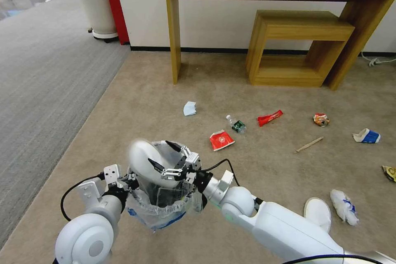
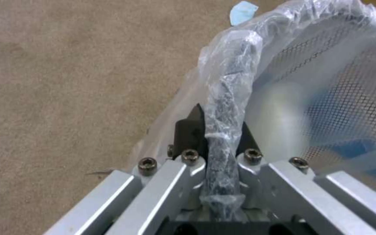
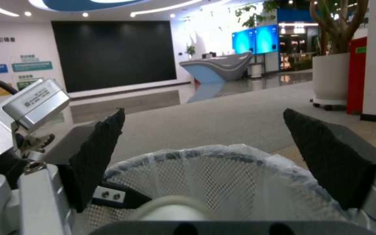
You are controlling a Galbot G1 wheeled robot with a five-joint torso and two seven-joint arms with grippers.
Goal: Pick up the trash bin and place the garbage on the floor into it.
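1. The left pincer [image 2: 223,137] is clamped on the rim of the bin [image 1: 165,198], pinching mesh wall and bag fold together and holding the bin up off the floor [image 1: 173,90].
2. The right pincer [image 1: 171,159] hangs over the bin's mouth with its jaws spread wide and nothing between them; a white slipper [image 1: 142,159], blurred, lies under it at the bin's mouth, half inside.
3. The bin looks light, a thin mesh shell. The bag [image 2: 240,65] is crinkly and slick, so a grip on film alone would likely slide; the rim, film and mesh together, seems the sound hold.
4. Litter on the floor, placed from the bin:
   - one pale blue mask [image 1: 189,108], beyond it;
   - one small bottle [image 1: 236,124] and two red wrappers, one near [image 1: 221,140], one farther [image 1: 269,118], beyond and to the right;
   - one wooden stick [image 1: 309,144], one orange packet [image 1: 321,119], one crushed blue-white cup [image 1: 366,136] and one yellow packet [image 1: 389,172] at the view's edge, well to the right;
   - a second slipper [image 1: 317,210] and one crumpled plastic bag, to the right, beside the right arm.
5. All of it looks light and soft or crushable; the stick and wrappers lie flat and may need an edge pinch.
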